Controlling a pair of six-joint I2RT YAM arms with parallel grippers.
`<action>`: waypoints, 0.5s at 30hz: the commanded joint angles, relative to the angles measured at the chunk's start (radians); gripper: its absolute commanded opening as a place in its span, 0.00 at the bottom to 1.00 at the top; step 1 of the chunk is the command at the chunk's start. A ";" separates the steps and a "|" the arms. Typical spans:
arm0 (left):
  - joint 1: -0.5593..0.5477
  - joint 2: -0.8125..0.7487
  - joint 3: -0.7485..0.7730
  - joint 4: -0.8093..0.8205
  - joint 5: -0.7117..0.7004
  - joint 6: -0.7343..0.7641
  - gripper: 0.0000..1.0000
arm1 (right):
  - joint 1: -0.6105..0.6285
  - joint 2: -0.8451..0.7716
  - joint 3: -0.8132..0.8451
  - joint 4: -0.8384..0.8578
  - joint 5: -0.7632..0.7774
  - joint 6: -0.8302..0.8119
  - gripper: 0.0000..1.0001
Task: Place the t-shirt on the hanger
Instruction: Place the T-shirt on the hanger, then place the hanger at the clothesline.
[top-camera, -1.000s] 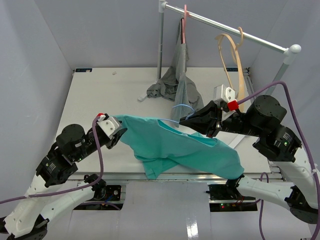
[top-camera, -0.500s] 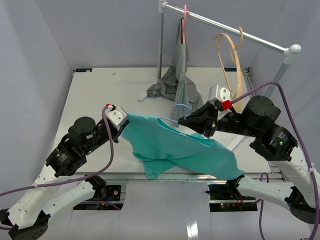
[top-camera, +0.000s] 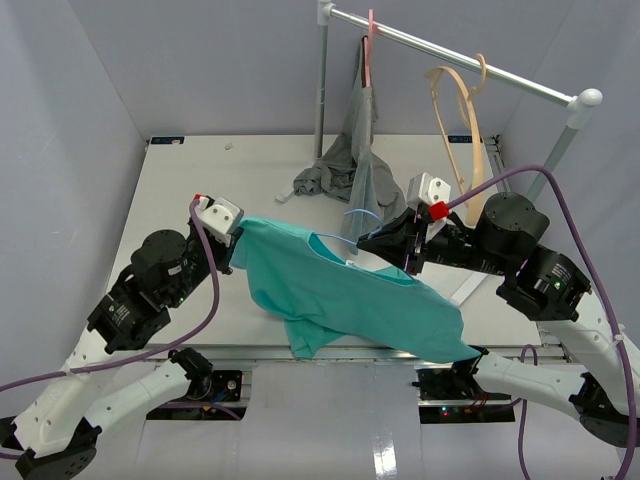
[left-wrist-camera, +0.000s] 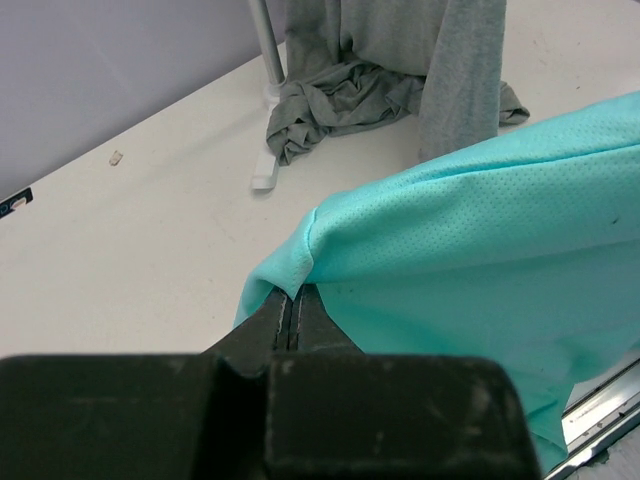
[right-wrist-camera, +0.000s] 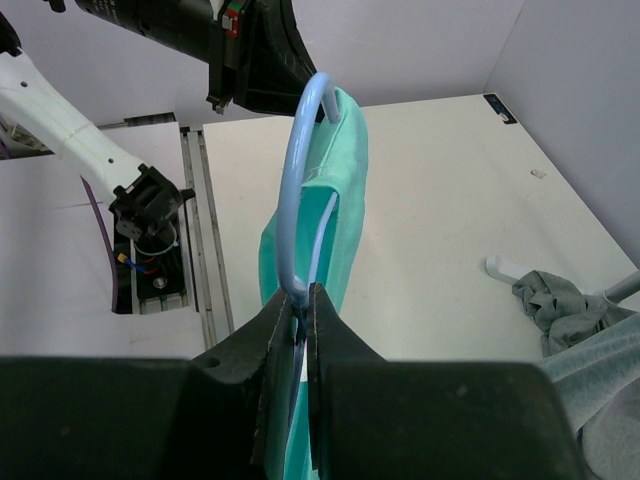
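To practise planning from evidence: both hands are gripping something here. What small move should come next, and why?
Probably the left hand should draw the pinched edge of the t-shirt slightly outward, away from the right hand. The right hand clamps the hanger, whose wire shows bare beside the cloth, so the shirt looks only partly seated.

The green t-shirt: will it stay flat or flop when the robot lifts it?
Probably floppy: the t-shirt sags and folds between the left tool and the right tool. It seems light, since a thin pinch at one edge holds it up. It may slide along the smooth wire hanger.
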 joint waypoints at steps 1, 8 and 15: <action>-0.001 0.000 0.005 -0.011 -0.050 -0.022 0.02 | -0.001 -0.009 0.036 -0.005 -0.023 -0.026 0.08; -0.001 -0.033 0.034 -0.074 0.140 0.027 0.63 | -0.001 0.002 0.064 0.003 -0.057 -0.020 0.08; 0.001 -0.020 0.160 -0.038 0.525 0.116 0.64 | -0.001 0.011 -0.040 0.129 -0.088 0.010 0.08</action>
